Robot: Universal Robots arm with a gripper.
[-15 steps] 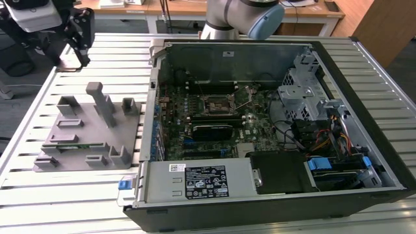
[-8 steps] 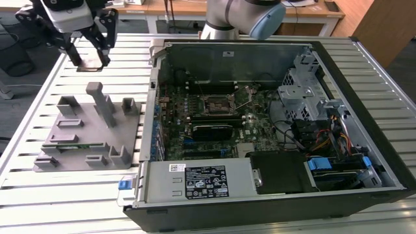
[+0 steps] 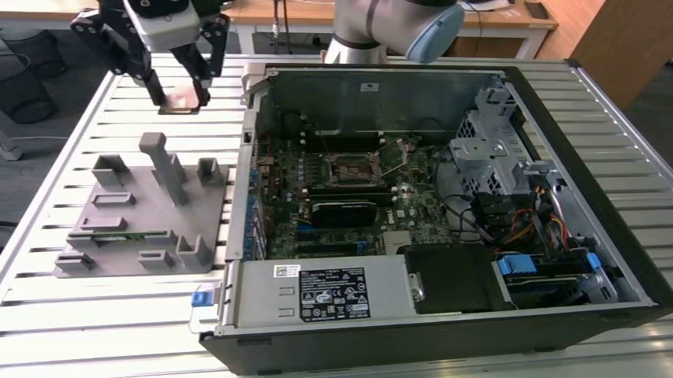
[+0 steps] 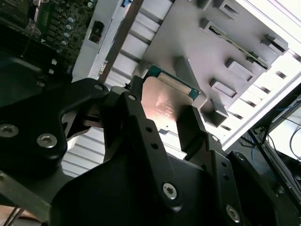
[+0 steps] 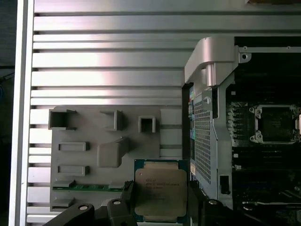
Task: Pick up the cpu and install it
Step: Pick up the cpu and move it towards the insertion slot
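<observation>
The cpu (image 3: 181, 101), a flat square chip with a silvery top and green rim, hangs in the air above the slatted table, back of the grey holder (image 3: 147, 213). My gripper (image 3: 179, 96) is shut on it, one black finger on each side edge. In the first wrist view the cpu (image 5: 161, 190) sits between the fingers (image 5: 127, 190) over the holder's (image 5: 94, 141) edge. The second wrist view shows the cpu (image 4: 164, 101) from close up. The black socket frame (image 3: 358, 167) lies open on the motherboard inside the case, far to the exterior view's right of the gripper.
The open computer case (image 3: 421, 87) lies on its side on the slatted table (image 3: 94, 315); its raised wall (image 5: 209, 56) stands between holder and motherboard. A green memory strip (image 5: 87, 187) lies in the holder. Drive cage and cables (image 3: 515, 205) fill the case's right part.
</observation>
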